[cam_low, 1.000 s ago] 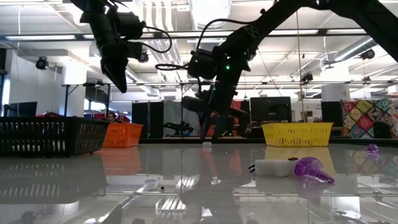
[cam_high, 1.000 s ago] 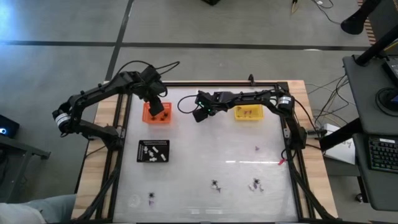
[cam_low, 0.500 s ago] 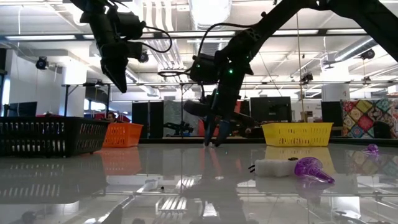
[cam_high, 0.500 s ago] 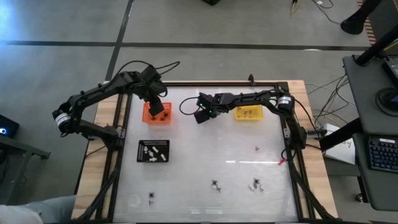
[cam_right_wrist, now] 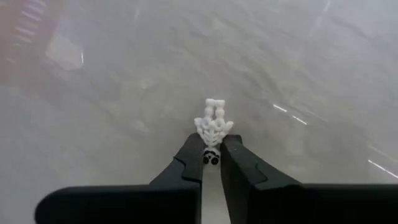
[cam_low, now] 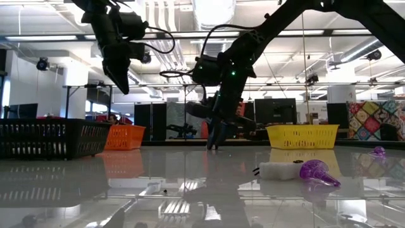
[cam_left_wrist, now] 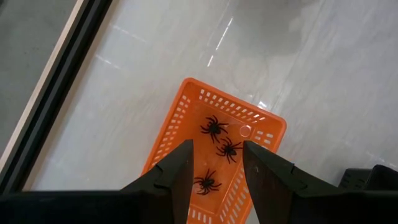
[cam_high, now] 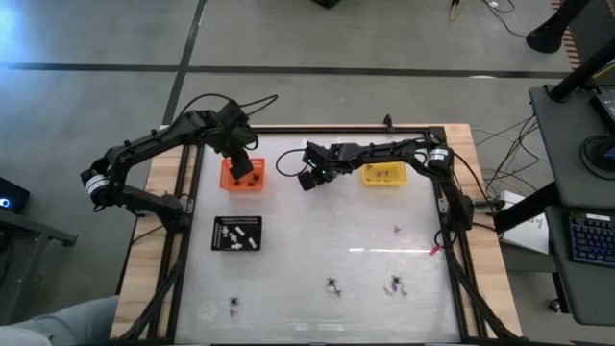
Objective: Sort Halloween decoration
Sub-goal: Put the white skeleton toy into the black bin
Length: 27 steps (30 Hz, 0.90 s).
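Note:
The Halloween decoration is spread about. A tiny white skeleton-like trinket (cam_right_wrist: pixel 213 124) lies on the table's far middle, with my right gripper (cam_right_wrist: pixel 213 142) (cam_high: pixel 307 180) shut on it. Three black spiders (cam_left_wrist: pixel 214 127) lie in the orange tray (cam_high: pixel 241 176). My left gripper (cam_left_wrist: pixel 217 149) hangs open above that tray, touching nothing. White pieces (cam_high: pixel 237 234) lie in the black tray (cam_high: pixel 217 223). Loose trinkets lie near the front: black ones (cam_high: pixel 233 304) (cam_high: pixel 332 285) and a purplish one (cam_high: pixel 394 285). My right gripper pinches the white trinket's near end (cam_right_wrist: pixel 211 149) between its two fingers. The fingers (cam_low: pixel 215 140) come from above, slanting down onto the table. The ribbed far part (cam_right_wrist: pixel 213 121) sticks out past the fingertips and lies on the table top.
The yellow tray (cam_high: pixel 382 174) stands just right of my right gripper, at the far edge. A small trinket (cam_high: pixel 396 229) lies alone right of centre. In the low view a white piece (cam_low: pixel 275 170) and a purple one (cam_low: pixel 316 172) lie close to the camera.
My right gripper has shut on the white trinket, which lay between its open fingers a second ago. The trinket stays on the table.

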Each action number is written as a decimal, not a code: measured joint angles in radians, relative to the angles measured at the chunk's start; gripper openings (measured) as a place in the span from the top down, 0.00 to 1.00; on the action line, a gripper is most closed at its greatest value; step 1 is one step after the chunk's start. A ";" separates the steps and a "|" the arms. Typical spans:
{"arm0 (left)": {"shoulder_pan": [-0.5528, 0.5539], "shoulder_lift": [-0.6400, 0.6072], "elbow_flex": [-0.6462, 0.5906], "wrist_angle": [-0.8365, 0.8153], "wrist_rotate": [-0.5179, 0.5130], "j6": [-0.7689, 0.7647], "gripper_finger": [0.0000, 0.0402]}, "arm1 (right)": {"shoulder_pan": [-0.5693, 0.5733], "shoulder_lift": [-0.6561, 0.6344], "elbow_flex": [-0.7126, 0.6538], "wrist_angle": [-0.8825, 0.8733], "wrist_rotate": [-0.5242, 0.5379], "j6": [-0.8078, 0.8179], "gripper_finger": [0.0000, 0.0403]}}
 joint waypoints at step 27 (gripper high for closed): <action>0.000 -0.018 0.000 -0.034 0.000 0.133 0.70 | 0.270 -0.116 -0.005 0.320 -0.064 0.214 0.97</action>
